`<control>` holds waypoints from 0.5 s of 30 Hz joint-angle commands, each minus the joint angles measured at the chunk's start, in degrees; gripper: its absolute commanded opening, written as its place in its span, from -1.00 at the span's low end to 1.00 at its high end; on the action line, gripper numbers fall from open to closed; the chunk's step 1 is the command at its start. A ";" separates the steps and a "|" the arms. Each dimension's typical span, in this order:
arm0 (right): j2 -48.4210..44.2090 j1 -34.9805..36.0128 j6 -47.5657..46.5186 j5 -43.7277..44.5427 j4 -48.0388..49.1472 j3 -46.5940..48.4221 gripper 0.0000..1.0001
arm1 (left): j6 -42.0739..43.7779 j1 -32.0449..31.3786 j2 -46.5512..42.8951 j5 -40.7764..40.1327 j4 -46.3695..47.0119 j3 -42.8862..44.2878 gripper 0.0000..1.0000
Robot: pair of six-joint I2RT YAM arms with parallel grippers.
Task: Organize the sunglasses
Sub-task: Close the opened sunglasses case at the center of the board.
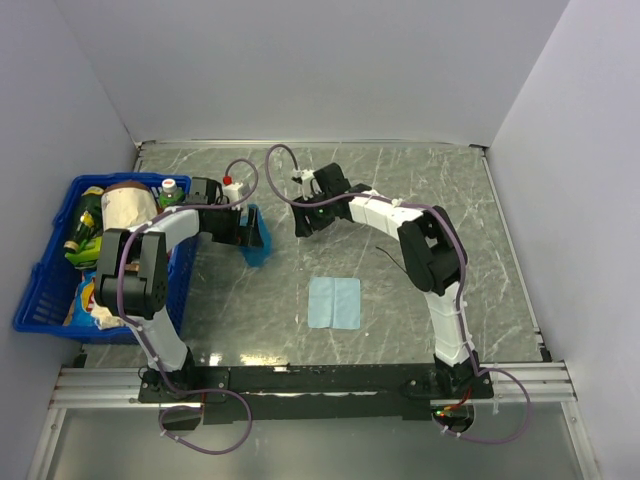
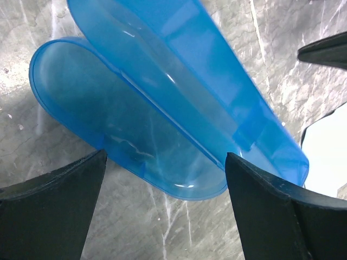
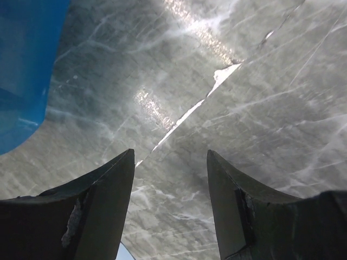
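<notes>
The blue translucent case (image 1: 258, 238) lies open on the marble table, just right of the basket. In the left wrist view both of its shells (image 2: 162, 108) spread apart, and my left gripper (image 2: 165, 168) stands open with the case's near end between its fingers, without touching them. My right gripper (image 1: 304, 222) hangs right of the case, open with only bare table between its fingers (image 3: 108, 195). The case's edge (image 3: 24, 70) shows at the left of the right wrist view. A thin black line (image 1: 390, 256) beside the right arm may be the sunglasses; I cannot tell.
A blue basket (image 1: 40, 290) with bottles and packets stands at the far left, close to the left arm. A light-blue square cloth (image 1: 334, 302) lies flat in the middle of the table. Grey walls close in the table on three sides.
</notes>
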 commanded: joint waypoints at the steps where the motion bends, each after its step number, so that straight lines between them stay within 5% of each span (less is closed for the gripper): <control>1: 1.17 1.13 2.58 -1.90 -0.57 3.51 0.25 | -0.80 2.07 0.26 0.05 1.00 -0.53 0.93; 15: 2.57 2.19 2.05 -1.29 -2.41 7.73 0.26 | 0.79 2.24 -5.97 7.44 2.05 -2.38 0.93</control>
